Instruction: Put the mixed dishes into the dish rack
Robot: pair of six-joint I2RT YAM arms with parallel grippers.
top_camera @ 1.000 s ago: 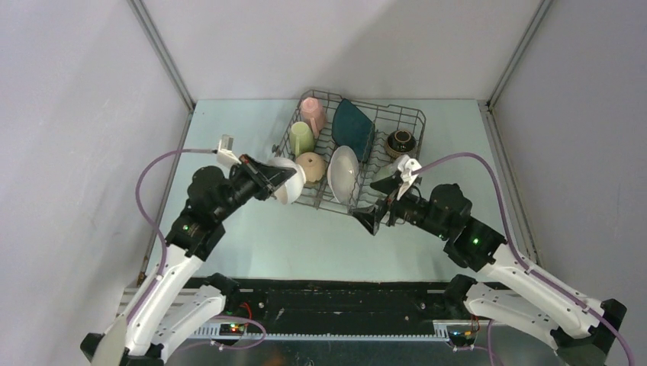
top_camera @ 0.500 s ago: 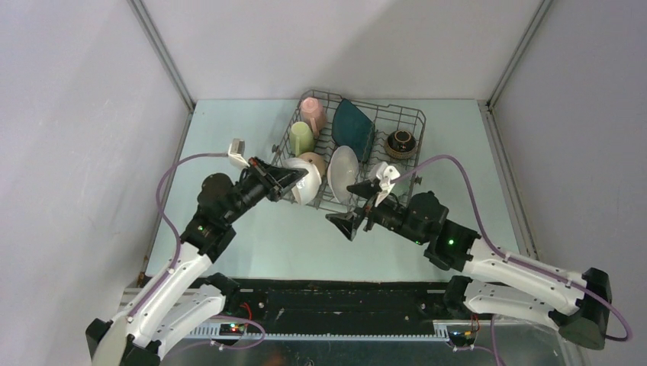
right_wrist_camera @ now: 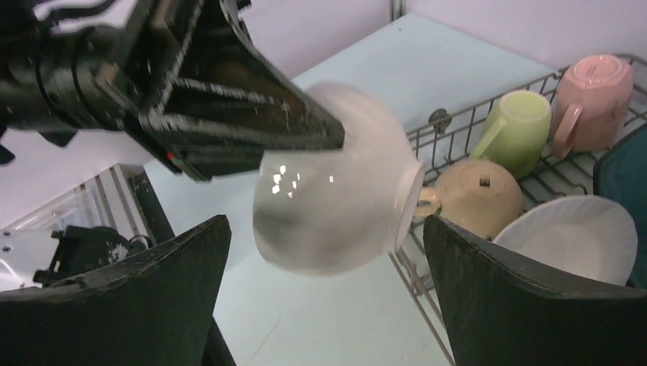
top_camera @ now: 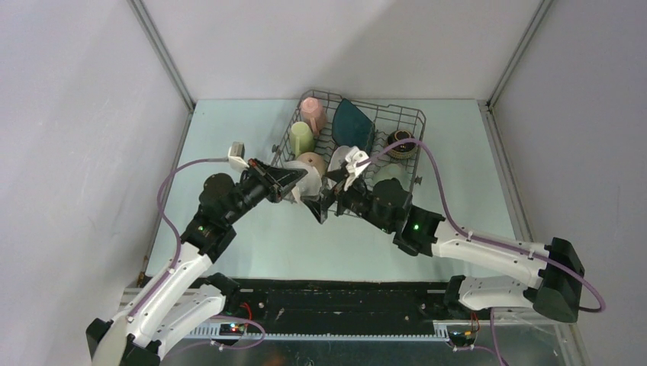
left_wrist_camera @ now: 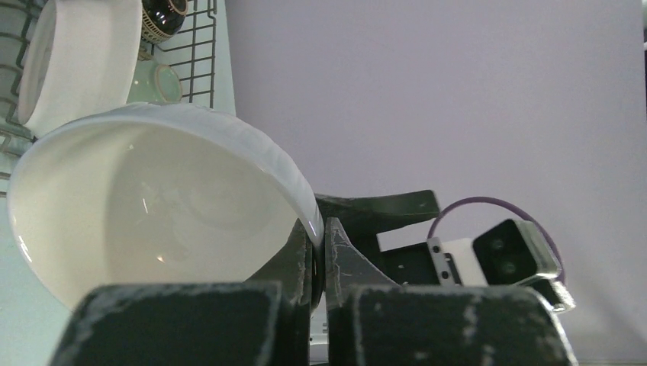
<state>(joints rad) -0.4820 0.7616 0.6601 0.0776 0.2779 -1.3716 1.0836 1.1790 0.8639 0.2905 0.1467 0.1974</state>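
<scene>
My left gripper (top_camera: 296,183) is shut on the rim of the white bowl (top_camera: 310,187), holding it tilted in the air just off the near-left corner of the dish rack (top_camera: 416,114). In the left wrist view the bowl (left_wrist_camera: 152,206) has its rim pinched between my fingertips (left_wrist_camera: 305,252). My right gripper (top_camera: 323,204) is open and right beside the bowl; in the right wrist view the bowl (right_wrist_camera: 336,183) hangs between its wide-spread fingers (right_wrist_camera: 152,290), untouched. The rack holds a pink mug (right_wrist_camera: 595,95), green mug (right_wrist_camera: 519,130), tan mug (right_wrist_camera: 477,198), second white bowl (right_wrist_camera: 572,236) and teal plate (top_camera: 352,126).
A dark brown bowl (top_camera: 400,141) and a pale green bowl (top_camera: 389,171) sit in the rack's right half, partly behind my right arm. Grey walls close in the table (top_camera: 229,137) on three sides. The two grippers are very close together by the rack's wire edge (right_wrist_camera: 450,126).
The right arm has swung left from the rack's front to the bowl, jaws still wide. The left gripper carried the bowl slightly right towards the rack, then held still.
</scene>
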